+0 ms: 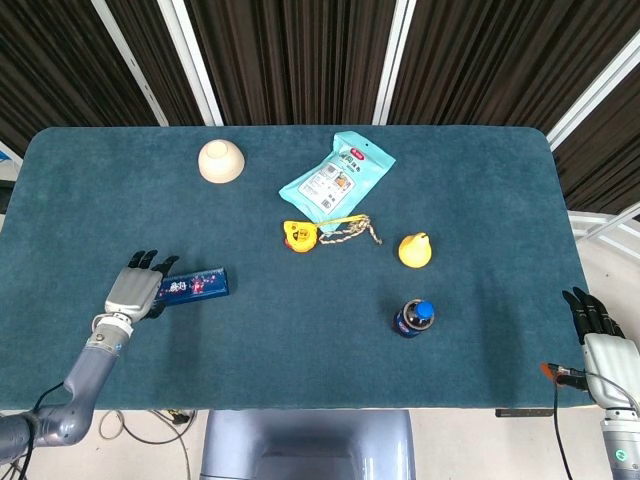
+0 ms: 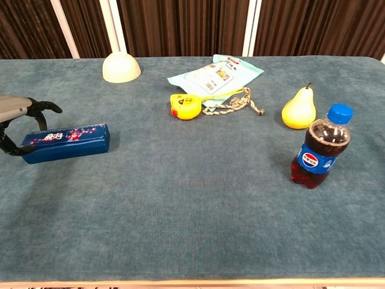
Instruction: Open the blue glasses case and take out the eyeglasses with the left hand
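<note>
We see the blue glasses case [image 2: 65,142] lying shut on the counter [image 2: 192,229], its left end gripped by our left hand [image 1: 134,292], fingers [image 2: 42,107] curled around it. Far right of the case, our right hand [image 1: 598,335] hangs off the counter, fingers straight, holding nothing.

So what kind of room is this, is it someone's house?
Probably not a house; it looks like a robot test room. A table with a blue-green cloth holds unrelated things like a pear and a soda bottle, dark curtains hang behind, and a robot's left hand is at a blue case.
</note>
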Controlling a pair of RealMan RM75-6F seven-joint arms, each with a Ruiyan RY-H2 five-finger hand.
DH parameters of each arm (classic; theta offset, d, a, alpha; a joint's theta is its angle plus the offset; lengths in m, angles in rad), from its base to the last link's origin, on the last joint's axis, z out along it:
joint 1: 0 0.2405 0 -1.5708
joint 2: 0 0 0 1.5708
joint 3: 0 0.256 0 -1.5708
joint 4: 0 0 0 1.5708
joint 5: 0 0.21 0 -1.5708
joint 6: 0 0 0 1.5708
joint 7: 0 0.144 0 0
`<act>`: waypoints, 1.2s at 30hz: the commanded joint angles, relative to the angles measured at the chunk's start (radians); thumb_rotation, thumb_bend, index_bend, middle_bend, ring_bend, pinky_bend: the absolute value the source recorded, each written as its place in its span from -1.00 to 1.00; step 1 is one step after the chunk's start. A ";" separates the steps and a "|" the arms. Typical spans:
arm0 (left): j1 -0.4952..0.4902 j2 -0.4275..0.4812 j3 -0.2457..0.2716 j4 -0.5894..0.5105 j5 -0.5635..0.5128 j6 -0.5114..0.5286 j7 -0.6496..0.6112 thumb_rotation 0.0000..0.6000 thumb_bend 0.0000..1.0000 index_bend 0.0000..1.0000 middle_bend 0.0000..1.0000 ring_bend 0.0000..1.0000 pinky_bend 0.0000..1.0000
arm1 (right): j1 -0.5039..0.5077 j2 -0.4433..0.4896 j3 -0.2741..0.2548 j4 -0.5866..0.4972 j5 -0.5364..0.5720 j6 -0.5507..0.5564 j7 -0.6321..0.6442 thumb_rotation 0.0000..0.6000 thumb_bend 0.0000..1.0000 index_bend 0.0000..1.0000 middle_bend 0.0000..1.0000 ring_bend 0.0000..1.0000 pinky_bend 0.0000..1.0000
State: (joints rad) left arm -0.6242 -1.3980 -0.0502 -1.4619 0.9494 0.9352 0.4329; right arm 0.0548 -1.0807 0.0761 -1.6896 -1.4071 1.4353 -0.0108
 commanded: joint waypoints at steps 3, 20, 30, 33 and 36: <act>-0.006 -0.007 -0.006 0.016 -0.008 -0.016 -0.007 1.00 0.24 -0.82 -0.32 -0.98 -0.87 | 0.000 -0.001 0.001 0.001 0.001 0.000 -0.001 1.00 -0.66 -1.00 -1.00 -1.00 -0.58; -0.029 -0.060 -0.024 0.113 -0.059 -0.022 0.042 1.00 0.21 -0.85 -0.54 -0.98 -0.87 | -0.001 -0.001 0.000 -0.001 0.001 0.002 -0.004 1.00 -0.66 -1.00 -1.00 -1.00 -0.58; -0.046 -0.115 -0.086 0.236 -0.114 0.010 0.052 1.00 0.17 -0.87 -0.57 -0.98 -0.87 | -0.003 0.000 0.000 -0.003 0.001 0.005 -0.005 1.00 -0.66 -1.00 -1.00 -1.00 -0.58; -0.034 -0.093 -0.097 0.211 -0.104 0.024 0.024 1.00 0.13 -0.87 -0.57 -0.98 -0.87 | -0.002 0.000 0.001 -0.002 0.002 0.004 -0.003 1.00 -0.66 -1.00 -1.00 -1.00 -0.58; -0.013 -0.039 -0.096 0.135 -0.069 0.039 -0.016 1.00 0.07 -0.88 -0.57 -0.99 -0.87 | -0.002 0.000 0.002 -0.002 0.002 0.005 0.000 1.00 -0.66 -1.00 -1.00 -1.00 -0.58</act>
State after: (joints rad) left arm -0.6540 -1.4765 -0.1450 -1.2744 0.8536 0.9614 0.4467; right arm 0.0525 -1.0812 0.0780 -1.6912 -1.4055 1.4402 -0.0113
